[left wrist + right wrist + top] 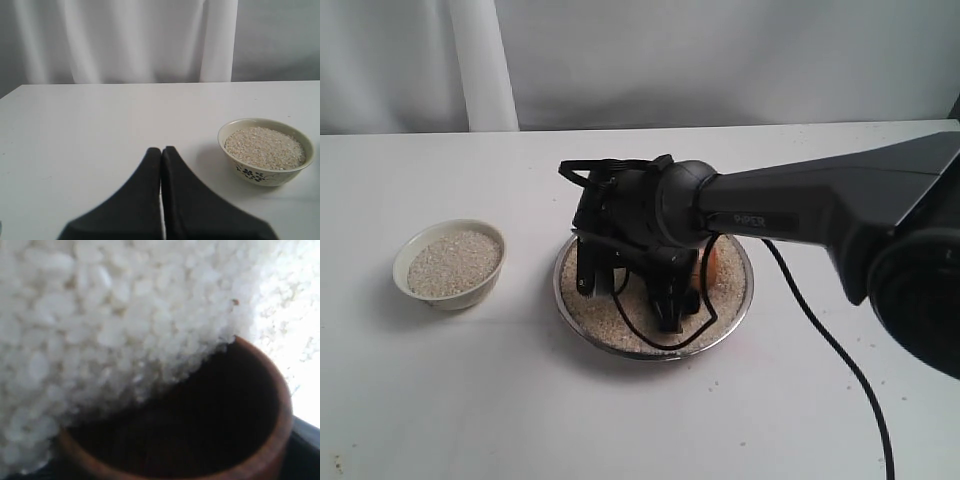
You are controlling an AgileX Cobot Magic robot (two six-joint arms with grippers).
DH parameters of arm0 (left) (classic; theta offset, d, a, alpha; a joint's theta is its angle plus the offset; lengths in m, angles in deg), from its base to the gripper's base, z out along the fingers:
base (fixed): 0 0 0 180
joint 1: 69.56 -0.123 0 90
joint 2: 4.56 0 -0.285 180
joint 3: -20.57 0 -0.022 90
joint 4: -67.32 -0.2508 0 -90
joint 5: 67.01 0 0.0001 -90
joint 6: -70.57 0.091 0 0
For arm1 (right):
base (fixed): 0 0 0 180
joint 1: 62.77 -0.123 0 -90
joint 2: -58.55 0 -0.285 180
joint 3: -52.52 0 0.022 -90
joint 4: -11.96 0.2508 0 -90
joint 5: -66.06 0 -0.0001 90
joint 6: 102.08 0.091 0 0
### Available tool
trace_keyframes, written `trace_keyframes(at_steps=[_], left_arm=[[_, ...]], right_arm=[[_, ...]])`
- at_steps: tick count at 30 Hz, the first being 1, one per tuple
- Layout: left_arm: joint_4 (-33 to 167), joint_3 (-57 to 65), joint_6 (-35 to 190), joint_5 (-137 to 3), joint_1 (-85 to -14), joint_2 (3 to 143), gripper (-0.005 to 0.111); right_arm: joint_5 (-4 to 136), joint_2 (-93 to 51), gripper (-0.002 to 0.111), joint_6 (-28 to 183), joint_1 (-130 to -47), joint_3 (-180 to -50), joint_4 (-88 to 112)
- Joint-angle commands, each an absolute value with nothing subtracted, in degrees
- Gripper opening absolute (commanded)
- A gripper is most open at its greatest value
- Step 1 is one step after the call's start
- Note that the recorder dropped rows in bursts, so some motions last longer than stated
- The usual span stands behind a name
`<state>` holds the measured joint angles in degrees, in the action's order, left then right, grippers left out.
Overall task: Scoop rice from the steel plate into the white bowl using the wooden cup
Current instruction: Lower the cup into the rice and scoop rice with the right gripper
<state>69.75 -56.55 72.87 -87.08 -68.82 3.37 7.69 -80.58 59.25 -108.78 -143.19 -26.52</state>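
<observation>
Currently: white bowl [448,297] nearly full; your right pincer [665,290] grips wooden cup [280,410] (mouth in rice [100,315]) over steel plate [738,322]; pour pending.

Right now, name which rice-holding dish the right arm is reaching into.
The steel plate, the wide shiny metal dish: the right arm holds the wooden cup in its rice. The small white bowl stands apart.

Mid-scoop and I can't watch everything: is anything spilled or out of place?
Minor only: a few loose specks, likely spilled grains, lie on the table near the steel plate. The white bowl stands upright, and the wooden cup is in the rice.
</observation>
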Motion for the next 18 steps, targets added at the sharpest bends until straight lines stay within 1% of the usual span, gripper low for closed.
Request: trace_keyframes(at_steps=[1, 14, 18], left_arm=[[69.73, -56.65, 72.65, -86.75, -68.67, 3.22, 0.000], [69.73, -56.65, 72.65, -86.75, -68.67, 3.22, 0.000], [69.73, -56.65, 72.65, -86.75, -68.67, 3.22, 0.000]], right_arm=[[16.12, -82.11, 0.000, 60.36, -108.69, -142.75, -18.84], [19.32, -81.35, 0.000, 63.19, -105.89, -142.37, -15.11], [23.09, -79.29, 0.000, 63.57, -104.24, -138.68, -13.66]])
